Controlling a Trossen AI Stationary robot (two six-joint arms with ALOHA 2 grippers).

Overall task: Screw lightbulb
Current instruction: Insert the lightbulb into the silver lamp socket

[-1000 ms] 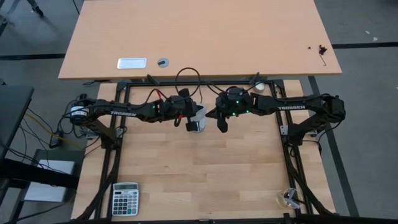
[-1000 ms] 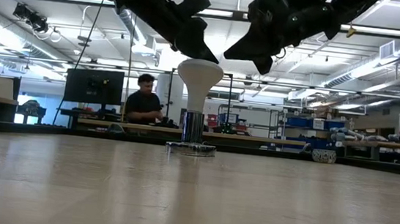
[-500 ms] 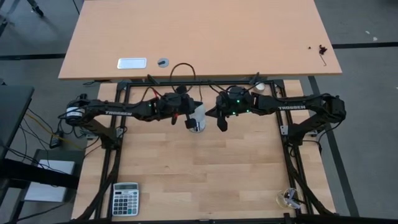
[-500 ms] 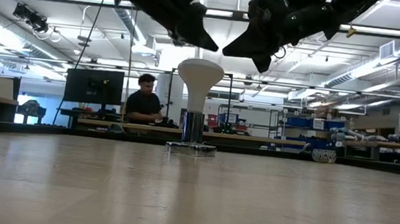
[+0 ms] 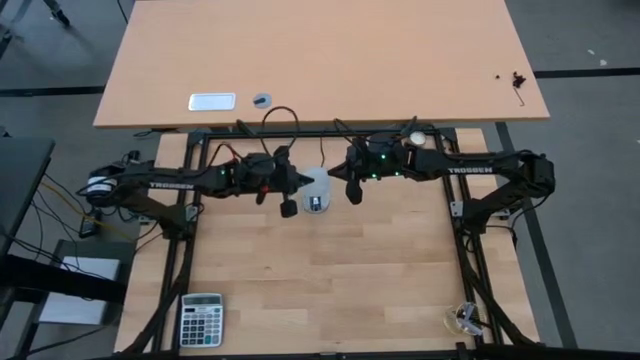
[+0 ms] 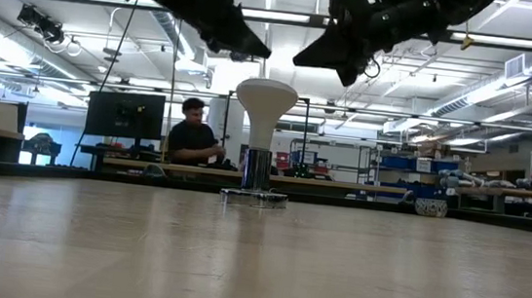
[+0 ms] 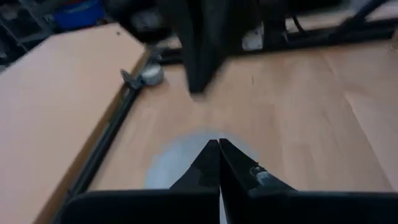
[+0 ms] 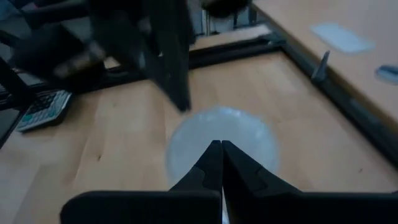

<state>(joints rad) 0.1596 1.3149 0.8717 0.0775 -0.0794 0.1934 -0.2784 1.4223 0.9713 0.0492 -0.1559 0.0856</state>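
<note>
The white lightbulb [image 6: 266,98] stands upright with its narrow end in the silver socket [image 6: 257,171], whose round foot rests on the table. From above, the lightbulb [image 5: 316,184] shows between the two arms. My left gripper [image 5: 288,207] hangs shut to the lightbulb's left and above it, and is also seen from table height [image 6: 259,51]. My right gripper [image 5: 352,195] hangs shut to its right, also higher than the dome [image 6: 301,60]. Both wrist views look down on the pale dome [image 7: 180,158] [image 8: 249,140] past shut fingers.
A calculator [image 5: 201,318] lies at the table's near left corner and a small clear object [image 5: 465,320] at the near right. A whitish disc [image 5: 415,138] sits on the far frame. A second desk [image 5: 320,60] stands beyond. A person [image 6: 189,137] sits in the room behind.
My left gripper, which was right at the lightbulb's dome a second ago, has drawn back toward the table's left edge and risen a little, staying shut. The lightbulb has kept upright in the socket.
</note>
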